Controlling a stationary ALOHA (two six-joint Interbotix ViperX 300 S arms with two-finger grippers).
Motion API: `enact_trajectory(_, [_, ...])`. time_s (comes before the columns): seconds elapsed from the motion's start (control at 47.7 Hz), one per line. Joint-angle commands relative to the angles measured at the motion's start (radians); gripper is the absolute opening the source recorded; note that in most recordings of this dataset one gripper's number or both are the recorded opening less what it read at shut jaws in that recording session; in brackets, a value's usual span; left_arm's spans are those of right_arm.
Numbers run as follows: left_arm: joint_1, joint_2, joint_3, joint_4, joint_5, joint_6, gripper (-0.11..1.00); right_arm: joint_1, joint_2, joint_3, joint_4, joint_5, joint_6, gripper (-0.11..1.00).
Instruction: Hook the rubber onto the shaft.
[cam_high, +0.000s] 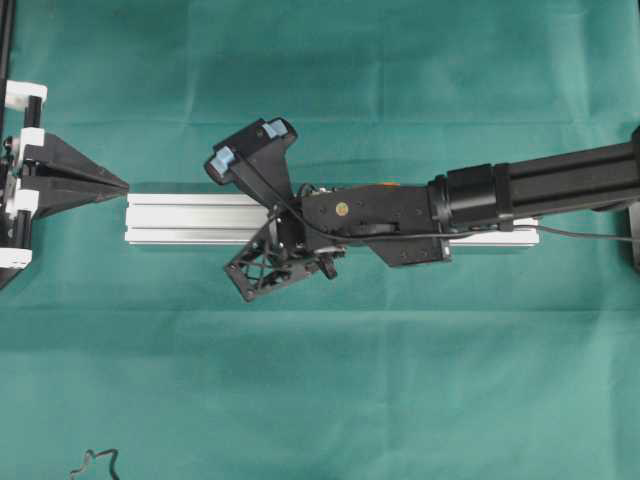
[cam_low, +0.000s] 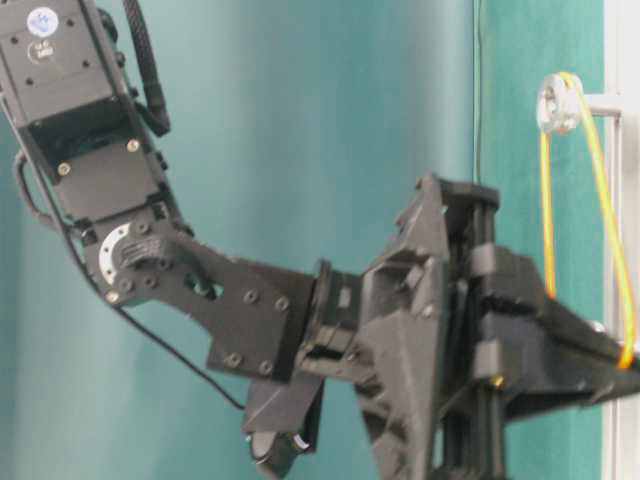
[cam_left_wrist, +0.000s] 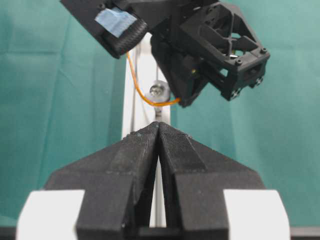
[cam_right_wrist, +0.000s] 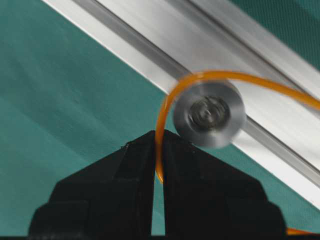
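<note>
A thin orange rubber (cam_right_wrist: 165, 100) curves around the round silver head of the shaft (cam_right_wrist: 209, 114), which stands on the silver rail (cam_right_wrist: 200, 50). My right gripper (cam_right_wrist: 159, 137) is shut on the rubber just beside the shaft. From table level the rubber (cam_low: 605, 200) runs taut from the shaft (cam_low: 558, 103) down to the right gripper's tips (cam_low: 622, 365). Off the rail's left end (cam_high: 190, 220), my left gripper (cam_high: 122, 185) is shut on nothing. In the left wrist view its tips (cam_left_wrist: 158, 127) point at the shaft (cam_left_wrist: 158, 90) and the rubber (cam_left_wrist: 142, 94).
The right arm (cam_high: 540, 180) stretches from the right along the rail, covering its middle and right part. A green cloth (cam_high: 400, 380) covers the table. A black cable (cam_high: 95, 465) lies at the bottom left edge.
</note>
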Motion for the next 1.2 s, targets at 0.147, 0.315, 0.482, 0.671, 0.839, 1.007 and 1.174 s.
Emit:
enact_trajectory(0.147, [-0.003, 0.008, -0.029, 0.003, -0.005, 0.0, 0.0, 0.006, -0.097, 0.064, -0.014, 0.006, 0.021, 0.06])
enact_trajectory(0.315, [-0.003, 0.008, -0.029, 0.003, -0.005, 0.002, 0.0, 0.008, -0.135, 0.109, -0.048, 0.003, 0.054, 0.06])
enact_trajectory(0.482, [-0.003, 0.008, -0.029, 0.002, -0.005, 0.002, 0.0, 0.008, -0.158, 0.138, -0.054, 0.003, 0.055, 0.06])
enact_trajectory(0.671, [-0.003, 0.008, -0.029, 0.002, -0.005, 0.002, 0.0, 0.008, -0.164, 0.149, -0.054, -0.017, 0.049, 0.06])
enact_trajectory(0.839, [-0.002, 0.008, -0.031, 0.002, -0.005, 0.002, 0.0, 0.008, -0.164, 0.147, -0.054, -0.037, 0.049, 0.06])
enact_trajectory(1.007, [-0.003, 0.006, -0.029, 0.003, -0.005, 0.0, 0.0, 0.006, -0.166, 0.149, -0.054, -0.037, 0.046, 0.06])
enact_trajectory(1.174, [-0.003, 0.008, -0.029, 0.002, -0.005, 0.002, 0.0, 0.006, -0.166, 0.149, -0.054, -0.037, 0.046, 0.06])
